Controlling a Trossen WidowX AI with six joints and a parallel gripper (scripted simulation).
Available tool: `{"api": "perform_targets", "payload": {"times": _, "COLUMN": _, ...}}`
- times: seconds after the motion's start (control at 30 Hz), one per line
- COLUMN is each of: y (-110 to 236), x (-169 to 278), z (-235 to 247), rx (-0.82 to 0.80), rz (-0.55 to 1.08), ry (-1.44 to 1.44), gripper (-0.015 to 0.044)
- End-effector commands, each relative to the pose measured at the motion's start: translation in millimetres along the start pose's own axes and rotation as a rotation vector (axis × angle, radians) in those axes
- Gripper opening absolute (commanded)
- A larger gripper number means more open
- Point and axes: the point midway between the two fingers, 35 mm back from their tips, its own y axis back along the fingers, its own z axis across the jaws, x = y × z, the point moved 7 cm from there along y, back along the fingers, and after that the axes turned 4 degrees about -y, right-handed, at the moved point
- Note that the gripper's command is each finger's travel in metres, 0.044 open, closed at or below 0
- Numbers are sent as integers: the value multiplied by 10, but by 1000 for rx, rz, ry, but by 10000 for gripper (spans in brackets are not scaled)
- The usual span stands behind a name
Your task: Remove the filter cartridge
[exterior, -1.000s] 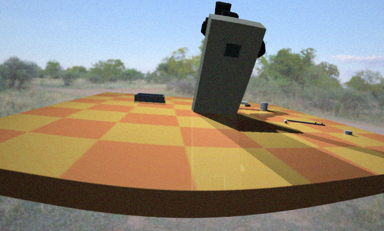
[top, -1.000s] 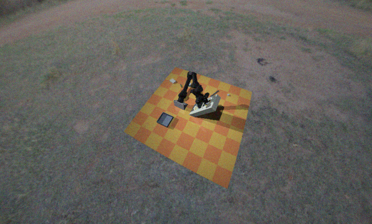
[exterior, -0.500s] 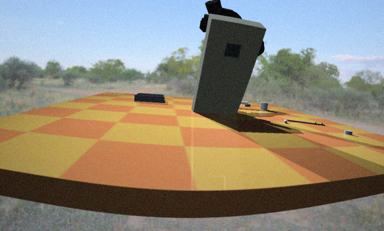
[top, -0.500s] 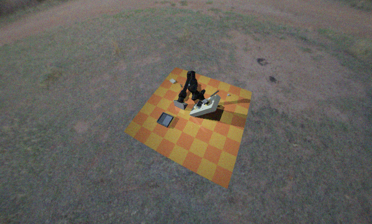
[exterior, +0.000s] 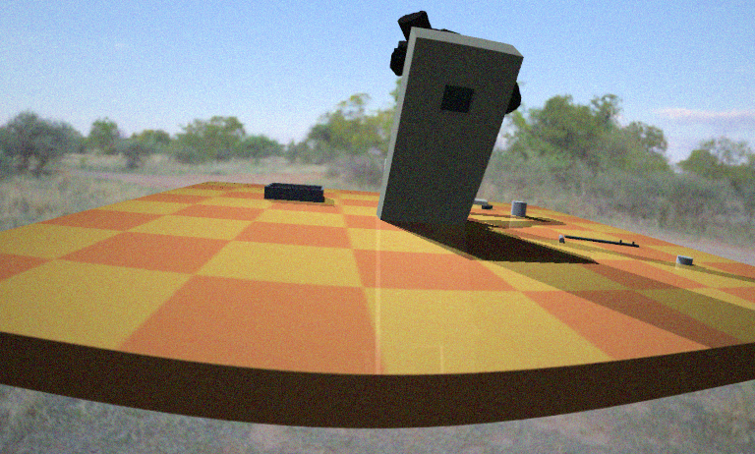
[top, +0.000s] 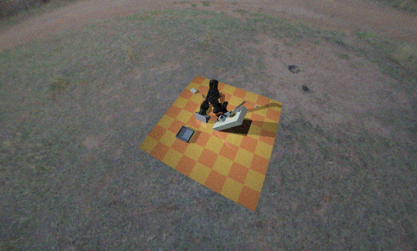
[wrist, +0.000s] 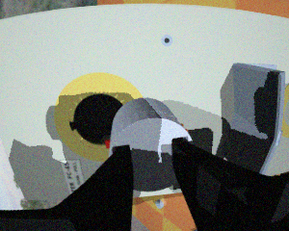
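Checkered mat [top: 221, 162]; round grey cartridge [wrist: 147, 131] in tool [wrist: 151, 161].

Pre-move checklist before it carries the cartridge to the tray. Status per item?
1. Grip: gripper shut on the filter cartridge, grey round body between the fingers. Ok.
2. Extraction: cartridge sits off the yellow ring and its dark bore shows open. Ok.
3. Full clearance from the service panel: cartridge close in front of the face, gap not readable. Cannot tell.
4. Panel stance: it leans in the exterior view; whether it is stable, cannot tell.
5. Tray: on the checkered mat, apart from the panel, floor looks unoccupied. Ok.
6. Cartridge in tray: not ok, not yet done.
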Motion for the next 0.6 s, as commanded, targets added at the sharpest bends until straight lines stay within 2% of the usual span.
{"api": "perform_targets", "payload": {"times": 0.0, "y": 6, "x": 15, "z": -101, "rx": -13, "rz": 2, "ry": 13, "gripper": 0}}
{"api": "perform_targets", "payload": {"times": 0.33, "y": -41, "x": 16, "z": -427, "rx": -13, "rz": 2, "ry": 13, "gripper": 0}}
{"api": "perform_targets", "payload": {"times": 0.47, "y": -48, "x": 0, "z": -360, "rx": 0, "rz": -1, "ry": 0, "gripper": 105}}
{"api": "perform_targets", "payload": {"times": 0.57, "y": -48, "x": 0, "z": -360, "rx": 0, "rz": -1, "ry": 0, "gripper": 116}}
